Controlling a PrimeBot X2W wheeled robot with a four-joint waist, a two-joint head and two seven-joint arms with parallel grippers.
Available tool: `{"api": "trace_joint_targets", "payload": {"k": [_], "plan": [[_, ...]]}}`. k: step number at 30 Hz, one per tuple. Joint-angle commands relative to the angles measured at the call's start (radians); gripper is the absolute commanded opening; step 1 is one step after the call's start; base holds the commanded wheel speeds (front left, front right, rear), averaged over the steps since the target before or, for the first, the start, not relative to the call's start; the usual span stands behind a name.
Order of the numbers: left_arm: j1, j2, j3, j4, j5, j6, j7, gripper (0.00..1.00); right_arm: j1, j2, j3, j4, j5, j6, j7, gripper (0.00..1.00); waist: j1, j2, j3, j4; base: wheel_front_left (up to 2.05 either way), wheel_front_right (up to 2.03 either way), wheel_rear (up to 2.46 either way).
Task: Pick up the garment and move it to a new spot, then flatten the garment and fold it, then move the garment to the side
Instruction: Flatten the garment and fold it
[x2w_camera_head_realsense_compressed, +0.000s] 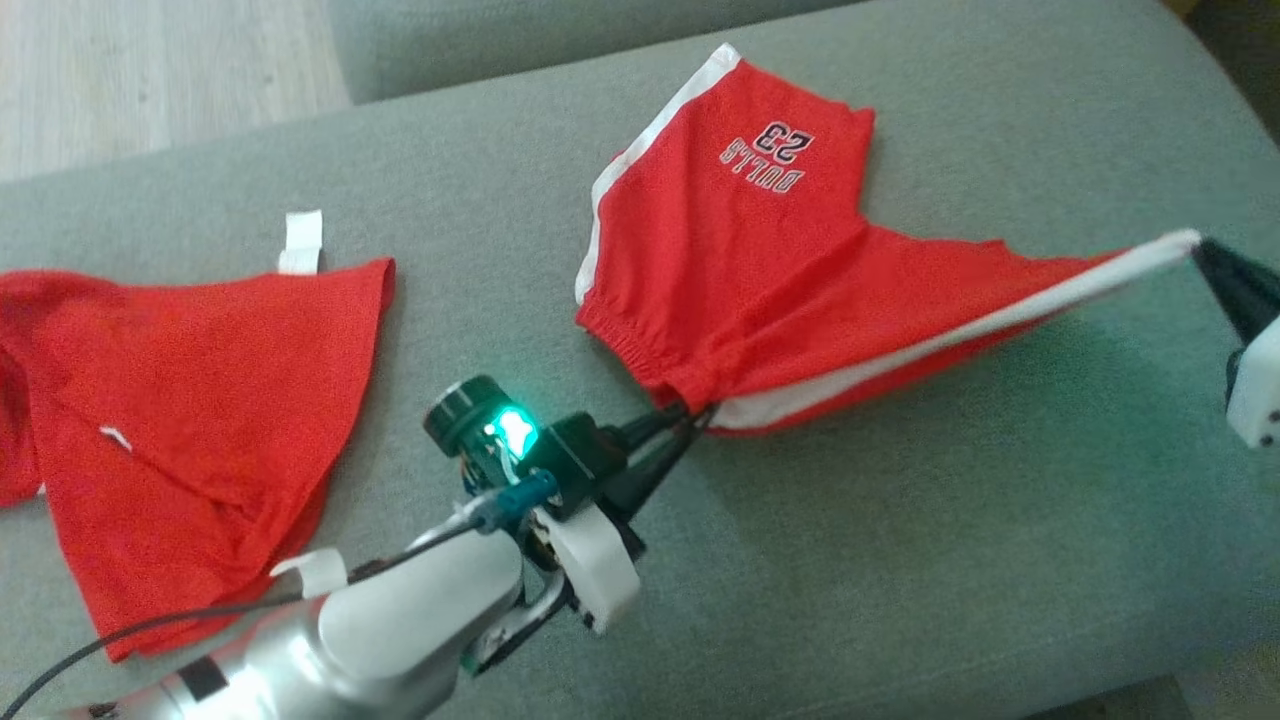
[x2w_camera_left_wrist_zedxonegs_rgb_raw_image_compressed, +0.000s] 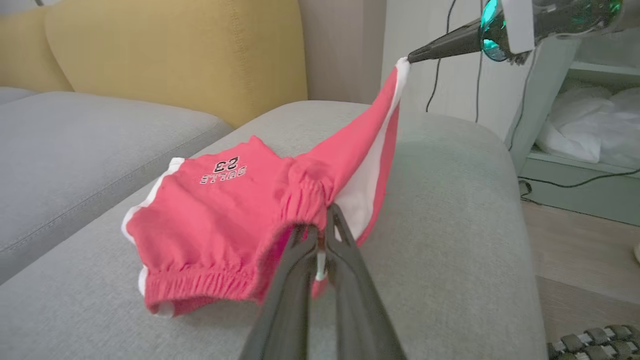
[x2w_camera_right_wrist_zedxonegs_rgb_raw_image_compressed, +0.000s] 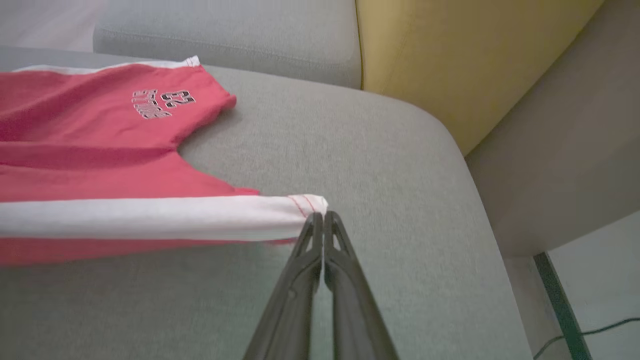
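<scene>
grey sofa (x2w_camera_head_realsense_compressed: 900, 520) bears the shorts (x2w_camera_head_realsense_compressed: 740, 250), part resting, one leg lifted taut. left hand (x2w_camera_head_realsense_compressed: 695, 412) clamps the waistband (x2w_camera_head_realsense_compressed: 625, 335); right hand (x2w_camera_head_realsense_compressed: 1203, 248) clamps the hem (x2w_camera_head_realsense_compressed: 1150, 252). judged: flattening in hand; fold and side move outstanding.

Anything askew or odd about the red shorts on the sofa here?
The red shorts are lopsided: the left end effector pinches the waistband, the right end effector holds one white-striped leg taut off the grey cushion, while the printed leg lies flat. A second red garment lies rumpled to the left.
</scene>
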Motion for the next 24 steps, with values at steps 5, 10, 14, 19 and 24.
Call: {"api": "trace_joint_targets", "payload": {"k": [5,10,14,19,24], "plan": [[-0.095,0.024,0.075,-0.027,-0.013,0.018,0.000,0.00,-0.055,0.030,-0.105,-0.039,-0.098,-0.001,-0.022,0.00,-0.0001,-0.0001,0.060,0.039,0.00,0.00,0.00],[-0.135,0.012,0.107,-0.014,-0.026,0.026,-0.002,0.00,-0.127,0.097,-0.195,-0.037,-0.203,-0.001,-0.025,0.00,-0.0001,-0.0001,0.115,0.081,0.00,0.00,0.00],[-0.173,-0.001,0.126,0.003,-0.028,0.031,0.001,0.00,-0.197,0.148,-0.240,-0.011,-0.271,-0.001,-0.022,0.00,-0.0001,-0.0001,0.164,0.119,0.00,0.00,0.00],[-0.221,-0.016,0.146,0.038,-0.027,0.037,0.003,0.00,-0.298,0.204,-0.252,0.043,-0.335,-0.001,-0.031,0.00,-0.0001,-0.0001,0.226,0.161,0.00,0.00,0.00],[-0.264,-0.037,0.161,0.075,-0.028,0.038,0.005,0.00,-0.397,0.235,-0.240,0.124,-0.381,-0.001,-0.052,0.00,-0.0001,-0.0001,0.281,0.202,0.00,0.00,0.00]]}}
